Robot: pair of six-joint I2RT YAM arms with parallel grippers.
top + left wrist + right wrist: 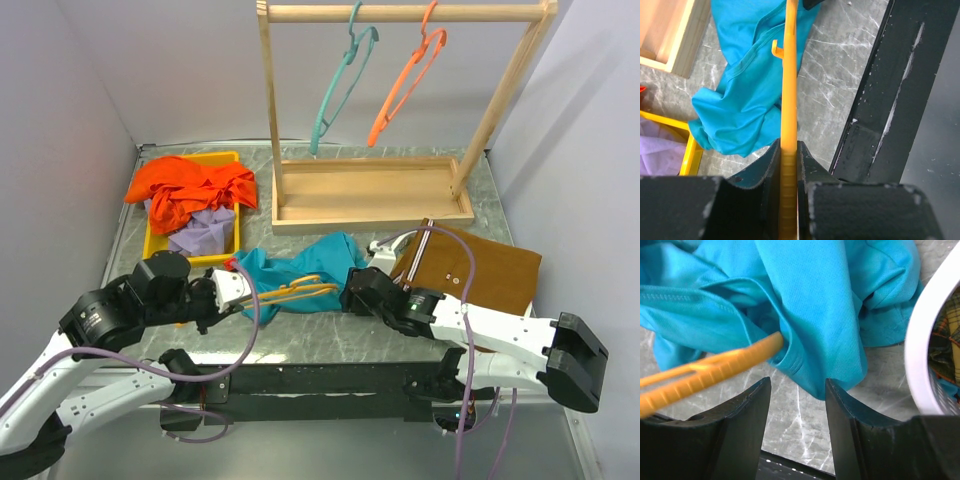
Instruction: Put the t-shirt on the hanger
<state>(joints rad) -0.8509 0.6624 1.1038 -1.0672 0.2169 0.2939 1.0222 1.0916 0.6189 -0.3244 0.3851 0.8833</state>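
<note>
Yellow ribbed hanger [789, 125], crumpled teal t-shirt [820, 305]

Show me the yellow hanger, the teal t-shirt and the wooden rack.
hanger [790, 75]: left wrist view, its straight bar.
t-shirt [830, 300]: right wrist view, crumpled cloth.
wooden rack [500, 12]: top external view, top rail.

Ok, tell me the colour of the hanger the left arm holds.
The hanger is plain yellow, clearest in the left wrist view.
</note>
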